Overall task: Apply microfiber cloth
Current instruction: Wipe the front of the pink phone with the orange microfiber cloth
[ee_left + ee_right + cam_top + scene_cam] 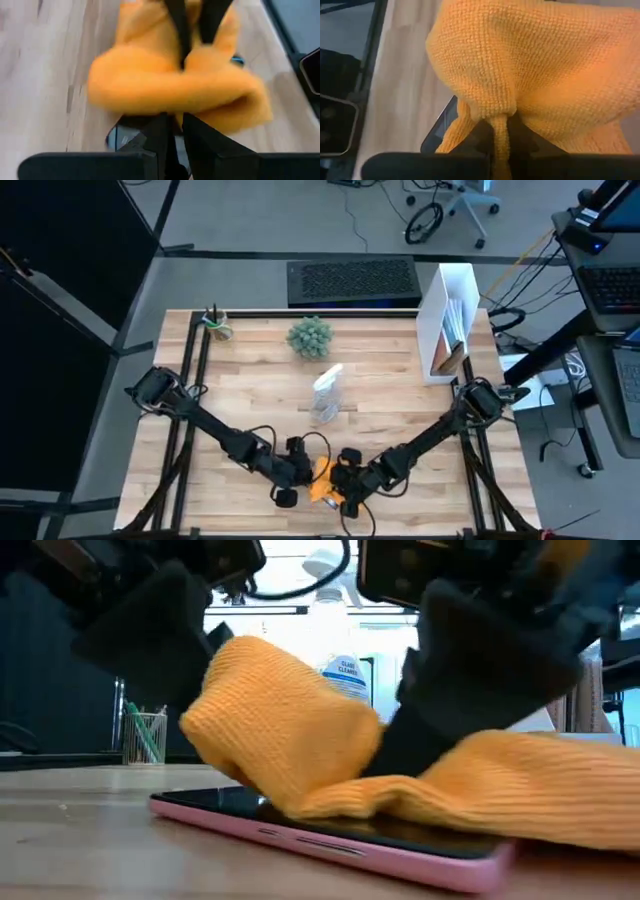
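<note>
Low in the centre of the high view, both grippers meet over the microfiber cloth point(322, 477), which lies bunched on a pink-edged smartphone point(330, 835) at the near edge of the table point(250, 370). In the low view the cloth fills the middle of the frame, one fold raised at upper left and the rest draped to the right over the phone's dark screen. The step in hand looks like wiping the screen, and to do it well the cloth should be kept flat against the glass and drawn along the length of the phone with light, even pressure, so that the phone does not slide and the fold does not drag off the edge. The right gripper point(500, 132), at the bottom centre of its wrist view, has its fingers pressed nearly together on a thin pleat of the cloth. The left gripper point(172, 127), at the bottom centre of its own wrist view, has its fingers almost closed just before the cloth; whether they pinch fabric or only press against it I cannot tell. A spray bottle point(327, 392) stands well apart, mid-table, above the grippers in the high view.
</note>
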